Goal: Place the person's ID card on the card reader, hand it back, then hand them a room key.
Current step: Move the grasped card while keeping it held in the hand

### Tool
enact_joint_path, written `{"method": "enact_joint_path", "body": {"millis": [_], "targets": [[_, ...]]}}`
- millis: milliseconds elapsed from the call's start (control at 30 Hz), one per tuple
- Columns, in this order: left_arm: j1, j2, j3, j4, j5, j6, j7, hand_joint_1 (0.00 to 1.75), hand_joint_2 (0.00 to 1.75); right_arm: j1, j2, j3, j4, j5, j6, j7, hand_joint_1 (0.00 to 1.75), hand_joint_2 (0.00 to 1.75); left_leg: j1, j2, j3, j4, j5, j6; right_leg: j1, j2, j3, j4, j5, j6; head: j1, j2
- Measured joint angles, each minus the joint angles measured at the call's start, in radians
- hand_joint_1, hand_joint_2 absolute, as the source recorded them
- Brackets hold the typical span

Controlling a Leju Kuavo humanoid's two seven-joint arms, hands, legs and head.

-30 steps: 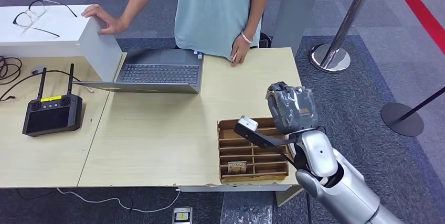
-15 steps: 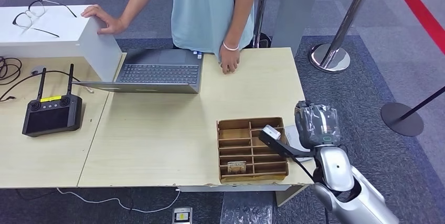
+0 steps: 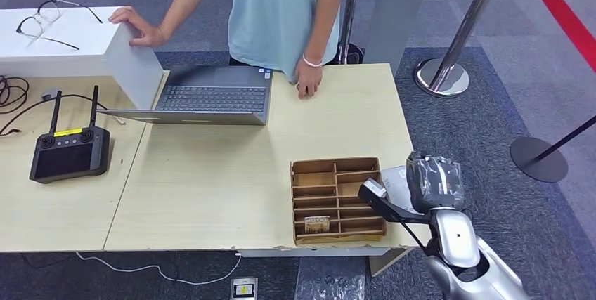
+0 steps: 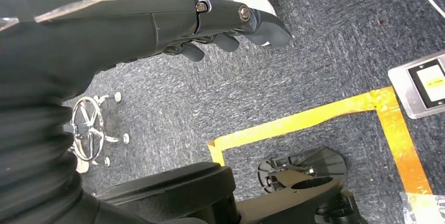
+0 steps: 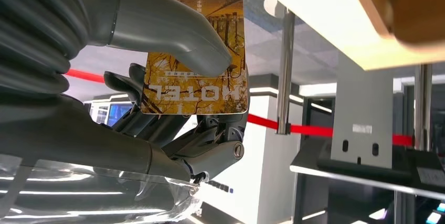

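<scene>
In the right wrist view my right hand (image 5: 131, 129) pinches a room key card (image 5: 195, 51), orange-yellow with "HOTEL" printed on it, under the thumb (image 5: 157, 27). From the head view that right hand (image 3: 436, 182) hovers at the table's right edge, beside the wooden compartment tray (image 3: 337, 166). One more card (image 3: 318, 224) lies in a front slot of the tray. A pale flat device (image 3: 395, 179), perhaps the card reader, is partly hidden behind my hand. The person stands behind the table with a hand (image 3: 307, 86) resting on it. My left hand (image 4: 210, 19) hangs over the carpet, holding nothing.
An open laptop (image 3: 211, 96) sits at the back of the table. A white box (image 3: 133, 61) with glasses (image 3: 49, 19) on top is at the far left, a black remote controller (image 3: 70, 154) in front of it. Stanchion bases (image 3: 443, 79) (image 3: 538, 159) stand on the right.
My right hand has swung from above the tray to the right and back toward me, ending at the table's right edge. The person's hand slid slightly left on the table.
</scene>
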Motion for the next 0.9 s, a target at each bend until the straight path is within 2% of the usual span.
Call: {"method": "enact_joint_path", "body": {"millis": [467,900], "targets": [[0.000,0.002,0.000,0.000,0.000,0.000,0.010,0.00,1.75,0.043,0.025,-0.007,0.099,-0.049,-0.050,-0.018,1.75,1.75,0.000,0.000,0.000,0.000,0.000,0.000,0.000,0.000,0.000,0.000,0.000,0.000,0.000,0.000],[-0.001,0.004,0.000,0.000,0.000,0.000,0.010,0.00,1.75,0.043,0.048,-0.008,0.140,-0.066,-0.077,-0.031,1.75,1.75,0.000,0.000,0.003,0.000,0.000,0.000,0.000,0.000,0.003,0.000,0.000,0.000,0.000,0.000]]}}
